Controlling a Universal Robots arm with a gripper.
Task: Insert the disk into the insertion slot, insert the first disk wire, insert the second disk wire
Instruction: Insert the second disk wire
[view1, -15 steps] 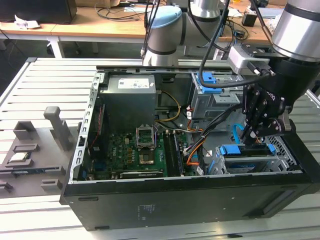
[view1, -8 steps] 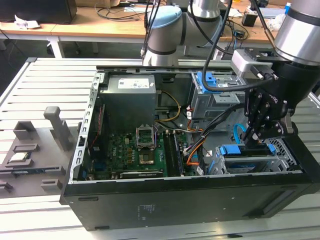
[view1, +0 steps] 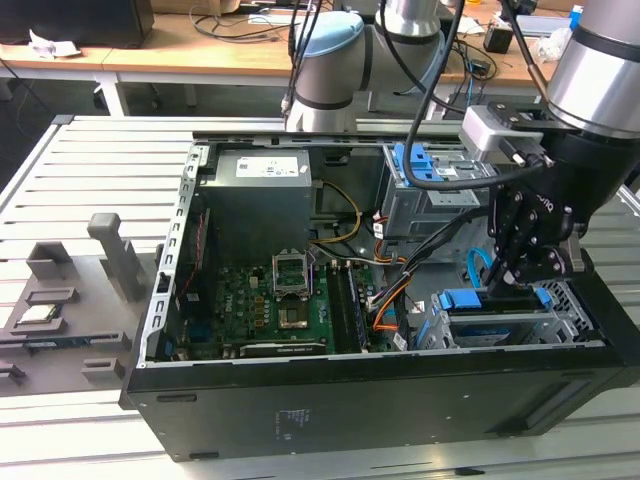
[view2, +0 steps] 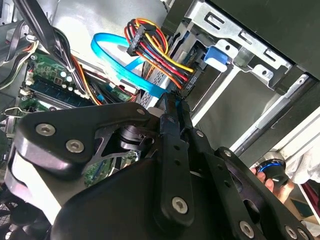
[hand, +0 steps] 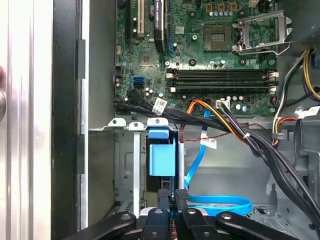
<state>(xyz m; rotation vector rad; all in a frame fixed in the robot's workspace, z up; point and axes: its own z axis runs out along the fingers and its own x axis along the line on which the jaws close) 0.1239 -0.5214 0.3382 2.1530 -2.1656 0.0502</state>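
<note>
The disk (view1: 490, 322), in its blue carrier (hand: 162, 157), lies inside the insertion slot (view1: 562, 300), the low perforated cage at the case's front corner on the exterior view's right. My gripper (view1: 505, 285) hangs over the disk's inner end with its fingers pressed together (view2: 173, 102). The second disk wire (view2: 117, 52), a light-blue flat cable, loops and runs in behind the fingertips (hand: 173, 194). The first disk wire (view2: 160, 50), an orange, red and black bundle, ends in a black plug (view2: 187, 86) right beside the fingertips, against the disk's end.
A taller grey cage with a blue latch (view1: 425, 185) stands behind the slot. The motherboard (view1: 270, 305) and power supply (view1: 262, 195) lie on the exterior view's left. Thick black cables (hand: 280, 165) cross beside the slot. The case wall (view1: 400, 395) rises close in front.
</note>
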